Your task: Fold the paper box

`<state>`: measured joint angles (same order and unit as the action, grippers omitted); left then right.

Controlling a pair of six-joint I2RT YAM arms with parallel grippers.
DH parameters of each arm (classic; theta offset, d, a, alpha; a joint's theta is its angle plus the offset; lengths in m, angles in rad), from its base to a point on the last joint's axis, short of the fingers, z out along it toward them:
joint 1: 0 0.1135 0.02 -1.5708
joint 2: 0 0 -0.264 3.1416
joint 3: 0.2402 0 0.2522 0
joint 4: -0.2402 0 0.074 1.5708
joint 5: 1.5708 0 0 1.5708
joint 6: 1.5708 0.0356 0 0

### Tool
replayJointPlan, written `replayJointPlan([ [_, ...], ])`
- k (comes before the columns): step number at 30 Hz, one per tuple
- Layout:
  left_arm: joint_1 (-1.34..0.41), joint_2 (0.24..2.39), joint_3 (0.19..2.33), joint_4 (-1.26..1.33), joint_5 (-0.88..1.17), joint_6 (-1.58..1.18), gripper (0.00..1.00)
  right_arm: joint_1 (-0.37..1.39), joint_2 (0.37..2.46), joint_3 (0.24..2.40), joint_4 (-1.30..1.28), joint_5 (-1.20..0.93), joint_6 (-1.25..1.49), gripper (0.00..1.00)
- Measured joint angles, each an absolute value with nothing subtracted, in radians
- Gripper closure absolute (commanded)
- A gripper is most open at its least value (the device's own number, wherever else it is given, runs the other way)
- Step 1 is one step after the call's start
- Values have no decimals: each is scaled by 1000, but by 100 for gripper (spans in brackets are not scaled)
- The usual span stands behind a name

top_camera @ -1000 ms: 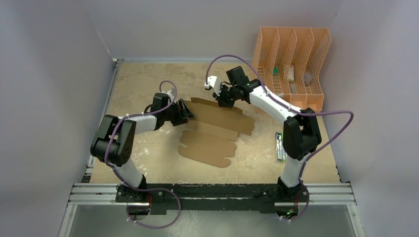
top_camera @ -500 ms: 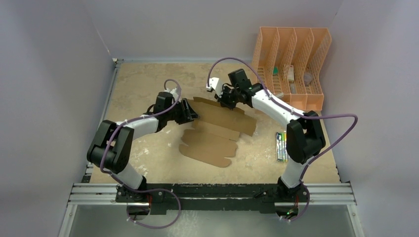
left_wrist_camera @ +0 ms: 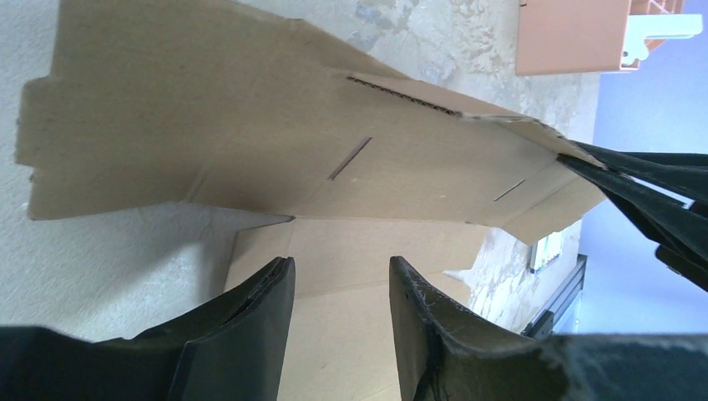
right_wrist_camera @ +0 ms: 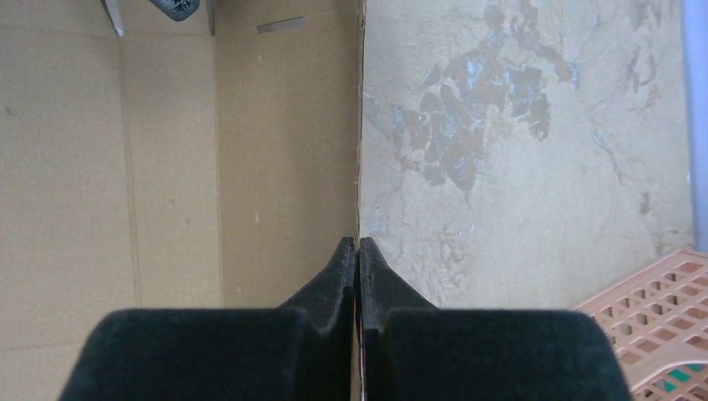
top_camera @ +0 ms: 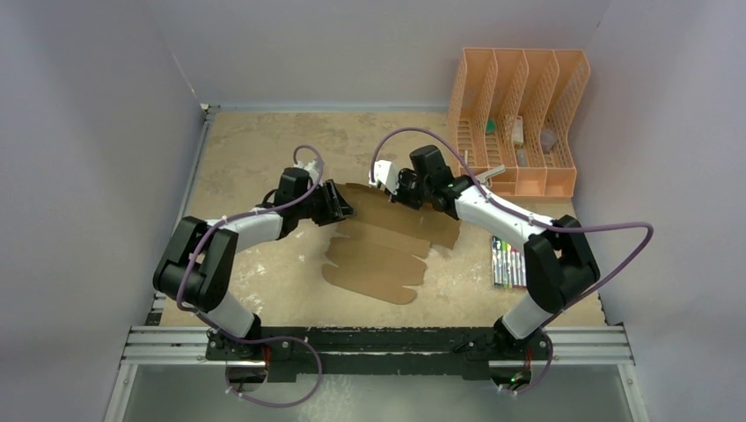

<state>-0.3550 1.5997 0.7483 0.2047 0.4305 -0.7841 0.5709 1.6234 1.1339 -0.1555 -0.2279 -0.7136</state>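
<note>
Plainly the step in hand is raising the box's far panel along its crease. The box (top_camera: 376, 255) is a flat brown sheet on the table (top_camera: 264, 158), well to the left of the rack (top_camera: 519, 123) and nearer the arms than it. Its near flaps lie flat and only its far panel is tilted up.

The left gripper (top_camera: 339, 204) sits at the end of the sheet farthest from the rack, with its jaws parted and holding nothing; flat cardboard shows through the gap. The right gripper (top_camera: 400, 186), at the far edge on the side toward the rack, is clamped tight on the raised panel's rim.

To do this well, I judge the left fingers should press down just on the near side of the crease so the sheet cannot slide. The right gripper should then swing the panel up about that line rather than drag it. A pinch on so thin an edge could slip or tear.

Against a second ago, the markers (top_camera: 508, 262), on the near side of the rack, show more fully because the right elbow has swung aside. The sheet has slid slightly toward the arms. The left gripper has crept toward the rack onto the sheet's corner, and its jaws stand narrower. The right gripper has come nearer the arms, bringing the panel with it.
</note>
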Motion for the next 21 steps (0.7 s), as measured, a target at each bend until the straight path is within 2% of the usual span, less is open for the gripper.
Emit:
replayJointPlan([
  [11, -230, 1585, 873, 120, 419, -748, 53, 576, 1594, 1120, -121, -225, -772, 100],
  [21, -229, 1575, 1042, 81, 376, -756, 69, 607, 1573, 1110, -118, -191, -806, 100],
])
